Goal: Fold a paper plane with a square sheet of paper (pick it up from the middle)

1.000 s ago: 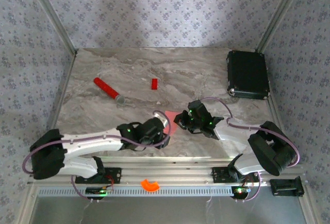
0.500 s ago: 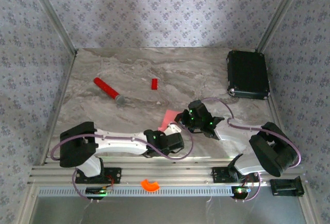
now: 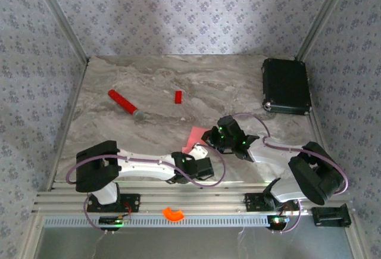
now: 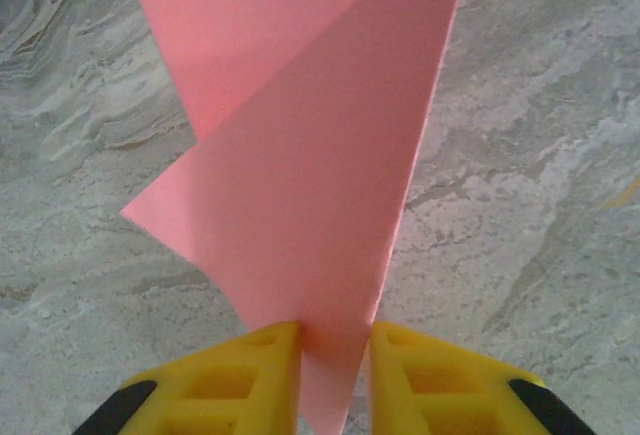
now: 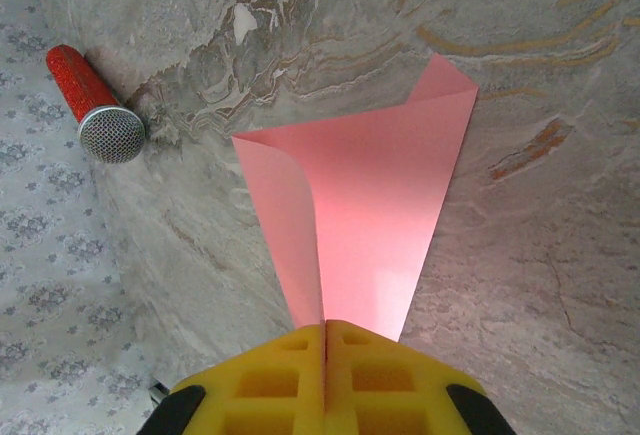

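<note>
Pink paper [image 4: 300,205] tip between left jaws; right jaws pinch it.

Left wrist view: the pink sheet of paper [image 4: 310,185] runs off the top edge. Its lower tip drops out of sight between the yellow fingers [image 4: 240,375] of the left gripper [image 4: 335,335], which are themselves cut by the bottom edge. They merely flank the sheet and do not yet pinch it. Right wrist view: the sheet's narrow end vanishes into the seam of the right gripper [image 5: 325,330], whose fingers are pressed together and cropped below. Overhead, a small pink patch peeks out between the two gripper heads, its folds too small to read. A tiny orange object [image 3: 173,213] on the front rail is too small to identify
</note>
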Available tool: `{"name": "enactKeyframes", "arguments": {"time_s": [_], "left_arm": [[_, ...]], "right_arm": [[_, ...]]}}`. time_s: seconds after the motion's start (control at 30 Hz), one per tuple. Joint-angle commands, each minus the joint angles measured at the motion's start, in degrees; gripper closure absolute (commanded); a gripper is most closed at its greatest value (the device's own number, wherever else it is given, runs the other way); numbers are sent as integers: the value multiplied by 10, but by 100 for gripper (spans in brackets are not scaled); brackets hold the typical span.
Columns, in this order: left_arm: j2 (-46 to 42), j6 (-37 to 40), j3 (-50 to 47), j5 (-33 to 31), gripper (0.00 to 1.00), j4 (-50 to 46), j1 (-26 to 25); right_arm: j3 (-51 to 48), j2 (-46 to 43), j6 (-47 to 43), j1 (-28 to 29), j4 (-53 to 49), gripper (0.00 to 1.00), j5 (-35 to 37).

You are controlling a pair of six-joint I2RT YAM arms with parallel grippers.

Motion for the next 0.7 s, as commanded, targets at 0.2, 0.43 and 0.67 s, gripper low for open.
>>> {"name": "enactKeyframes", "arguments": {"time_s": [0.2,0.43,0.67], "left_arm": [[6,-3,14,-24,79,-23,-5],[2,-4,12,-28,95,-17,-5],[3,-11,6,-31,100,-15,-5]], "right_arm": [[0,-13,9,1,-6,100,8],[-3,-14,9,2,-4,100,7],[-1,-29,-4,1,-23,100,14]]}}
